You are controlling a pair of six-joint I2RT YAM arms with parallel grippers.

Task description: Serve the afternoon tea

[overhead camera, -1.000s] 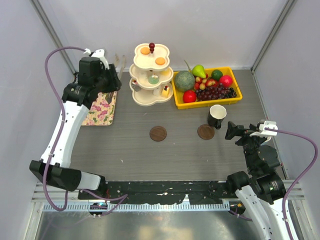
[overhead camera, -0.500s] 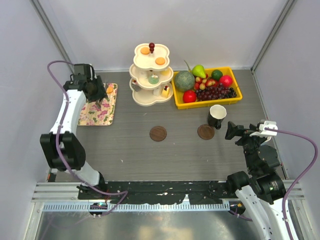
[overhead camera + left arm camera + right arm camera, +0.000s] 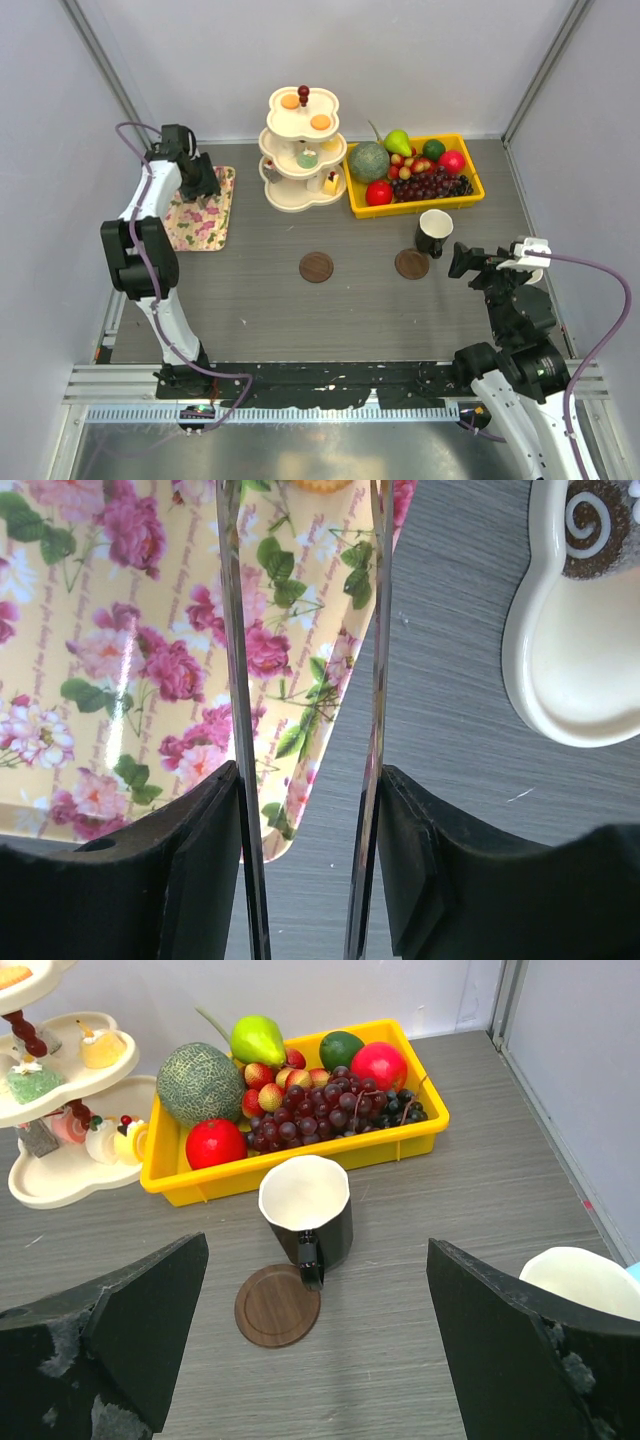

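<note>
My left gripper [image 3: 200, 185] hangs over the flowered tray [image 3: 195, 225], shut on metal tongs [image 3: 232, 660]. The blades lie against my finger pads [image 3: 215, 820] with a gap between them. An orange tart [image 3: 320, 484] peeks in at the blade tips, on the tray [image 3: 120, 660]. The tiered stand [image 3: 303, 150] holds orange tarts, a yellow wedge and pale pieces; its bottom tier [image 3: 570, 670] carries a chocolate swirl piece [image 3: 600, 530]. My right gripper [image 3: 315, 1260] is wide open and empty, short of the black mug [image 3: 305, 1205] that stands beside a wooden coaster [image 3: 277, 1305]. A white mug [image 3: 585, 1280] sits at the right.
The yellow fruit tray [image 3: 470, 195] with melon, grapes, pear and apples stands behind the black mug [image 3: 434, 232]. A second coaster [image 3: 316, 266] lies mid-table, left of the first coaster [image 3: 411, 264]. Enclosure walls rise close on the left, right and back.
The left arm has swung back and lowered the tongs over the flowered tray, and its jaws have eased wider. The right arm has barely moved.
</note>
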